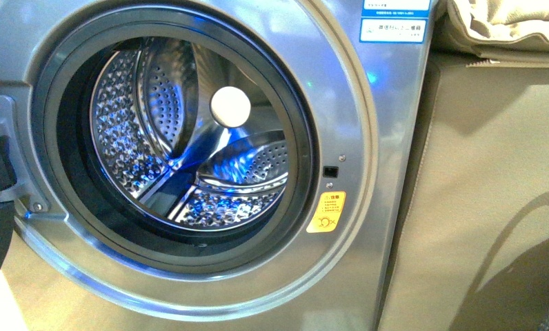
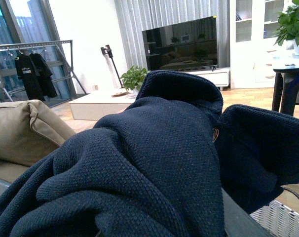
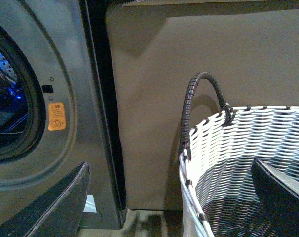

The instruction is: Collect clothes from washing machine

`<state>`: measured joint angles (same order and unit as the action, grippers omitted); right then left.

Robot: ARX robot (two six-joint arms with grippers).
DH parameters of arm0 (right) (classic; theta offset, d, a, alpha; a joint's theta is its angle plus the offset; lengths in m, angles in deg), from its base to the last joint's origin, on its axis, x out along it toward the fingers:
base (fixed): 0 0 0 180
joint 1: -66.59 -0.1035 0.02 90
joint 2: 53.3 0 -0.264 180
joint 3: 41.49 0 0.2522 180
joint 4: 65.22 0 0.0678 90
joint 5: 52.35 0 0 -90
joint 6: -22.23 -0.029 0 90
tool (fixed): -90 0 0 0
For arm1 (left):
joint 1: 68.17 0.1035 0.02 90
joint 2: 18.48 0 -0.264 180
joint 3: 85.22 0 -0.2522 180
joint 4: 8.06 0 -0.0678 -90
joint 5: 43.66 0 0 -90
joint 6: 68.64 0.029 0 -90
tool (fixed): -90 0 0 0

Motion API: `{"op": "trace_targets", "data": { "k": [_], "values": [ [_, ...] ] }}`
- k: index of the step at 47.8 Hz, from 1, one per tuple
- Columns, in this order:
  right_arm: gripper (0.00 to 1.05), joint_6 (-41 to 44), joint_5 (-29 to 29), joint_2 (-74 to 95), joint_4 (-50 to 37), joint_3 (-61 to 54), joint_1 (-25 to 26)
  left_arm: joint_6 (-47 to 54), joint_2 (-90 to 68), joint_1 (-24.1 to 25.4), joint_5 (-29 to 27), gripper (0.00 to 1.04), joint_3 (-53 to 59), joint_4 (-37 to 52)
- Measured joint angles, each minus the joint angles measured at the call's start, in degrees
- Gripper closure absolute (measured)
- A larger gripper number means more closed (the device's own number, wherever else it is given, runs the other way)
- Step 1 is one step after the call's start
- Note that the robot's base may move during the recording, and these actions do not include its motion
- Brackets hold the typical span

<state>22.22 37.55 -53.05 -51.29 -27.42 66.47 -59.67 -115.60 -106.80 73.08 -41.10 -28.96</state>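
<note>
Navy knit garment (image 2: 154,163) lying draped over left gripper, hiding jaws, so cannot tell grip. Washing machine (image 1: 368,138) standing open, drum (image 1: 189,138) showing empty. Right gripper (image 3: 169,168) hanging wide open, holding nothing, near woven basket (image 3: 238,133), likely the drop spot.

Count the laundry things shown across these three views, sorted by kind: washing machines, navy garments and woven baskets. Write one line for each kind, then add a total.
washing machine: 1
navy garment: 1
woven basket: 1
Total: 3
</note>
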Motion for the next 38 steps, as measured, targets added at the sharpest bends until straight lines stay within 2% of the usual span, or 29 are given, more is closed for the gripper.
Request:
{"op": "trace_targets", "data": {
  "k": [11, 12, 14, 15, 18, 20, 23, 25, 29, 38],
  "values": [
    [0.08, -0.7, 1.0, 0.1, -0.4, -0.1, 0.2, 0.0, -0.1, 0.0, 0.0, 0.9, 0.0, 0.0],
    [0.08, -1.9, 4.5, 0.7, -2.4, -0.2, 1.5, 0.0, -0.1, 0.0, 0.0, 0.9, 0.0, 0.0],
    [0.08, -7.9, 15.1, 3.0, -10.2, -0.4, 5.8, 0.0, -0.1, 0.0, 0.0, 0.9, 0.0, 0.0],
    [0.08, -9.4, 17.6, 3.7, -12.3, -0.3, 7.1, 0.0, -0.1, 0.0, 0.0, 0.9, 0.0, 0.0],
    [0.08, -20.4, 34.3, 10.1, -27.5, -0.1, 17.6, 0.0, -0.2, 0.0, 0.0, 0.9, 0.0, 0.0],
    [0.08, -29.8, 45.2, 17.8, -40.0, 0.1, 26.3, 0.0, -0.2, 0.0, 0.0, 0.9, 0.0, 0.0],
    [0.08, -39.5, 54.9, 31.0, -57.3, 3.4, 35.9, 0.0, -0.2, 0.0, 0.0, 0.9, 0.0, 0.0],
    [0.08, -42.4, 56.8, 38.6, -66.3, 7.9, 39.3, 0.0, -0.2, 0.0, 0.0, 0.9, 0.0, 0.0],
    [0.08, -45.0, 58.2, 47.5, -74.1, 17.0, 40.3, 0.0, -0.2, 0.0, 0.0, 0.9, 0.0, 0.0],
    [0.08, -40.8, 59.5, 52.0, -67.4, 31.0, 35.1, 0.0, -0.2, 0.0, 0.0, 0.9, 0.0, 0.0]
  ]
}}
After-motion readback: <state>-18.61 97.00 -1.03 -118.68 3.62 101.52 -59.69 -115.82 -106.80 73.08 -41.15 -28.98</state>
